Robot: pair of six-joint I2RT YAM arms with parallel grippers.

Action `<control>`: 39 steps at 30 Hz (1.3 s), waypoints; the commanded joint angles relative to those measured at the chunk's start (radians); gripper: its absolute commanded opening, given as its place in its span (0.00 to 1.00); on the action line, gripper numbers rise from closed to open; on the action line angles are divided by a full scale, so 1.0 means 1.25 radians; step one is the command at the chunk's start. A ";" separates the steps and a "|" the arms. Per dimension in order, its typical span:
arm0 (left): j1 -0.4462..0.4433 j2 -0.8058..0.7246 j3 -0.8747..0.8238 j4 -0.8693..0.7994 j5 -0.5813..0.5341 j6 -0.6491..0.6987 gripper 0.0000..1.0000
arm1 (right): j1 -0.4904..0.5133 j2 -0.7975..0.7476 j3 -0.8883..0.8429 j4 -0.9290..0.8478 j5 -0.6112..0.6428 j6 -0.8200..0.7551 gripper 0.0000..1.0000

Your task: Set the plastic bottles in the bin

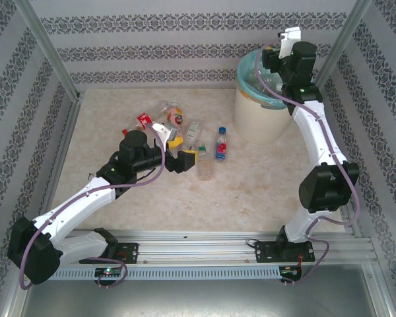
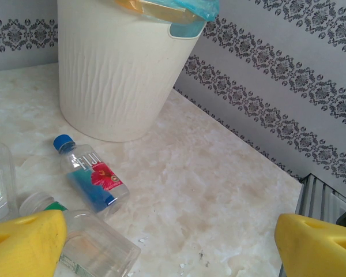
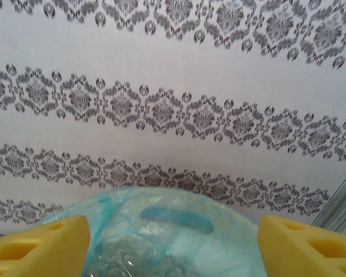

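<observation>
Noting both jaws spread wide and empty: right gripper (image 3: 173,245) hangs over the bin (image 1: 261,122); left gripper (image 2: 173,242) hovers high above the plastic bottles (image 1: 204,162) lying on the table (image 1: 105,132). Risk, we judge: an off-centre close could squirt the blue-capped bottle (image 2: 92,179) sideways.

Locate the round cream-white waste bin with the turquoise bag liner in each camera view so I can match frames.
Top external: round cream-white waste bin at upper right, against the back wall.
Left wrist: upper left, its ribbed side showing, with a clear blue-capped plastic bottle lying in front.
Right wrist: bottom centre, its turquoise liner seen from above.
Shared landmark: grey damask wallpaper behind the bin.
</observation>
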 commanded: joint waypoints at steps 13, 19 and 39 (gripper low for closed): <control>-0.011 0.000 -0.007 0.015 -0.025 0.023 0.93 | 0.000 0.048 -0.014 -0.077 -0.109 0.087 0.54; -0.011 0.013 0.017 -0.048 -0.162 -0.010 0.93 | 0.001 0.028 -0.011 -0.113 -0.114 0.101 0.54; -0.156 0.510 0.449 -0.544 -0.396 -0.241 0.88 | 0.207 -0.538 -0.345 -0.056 -0.016 0.060 0.65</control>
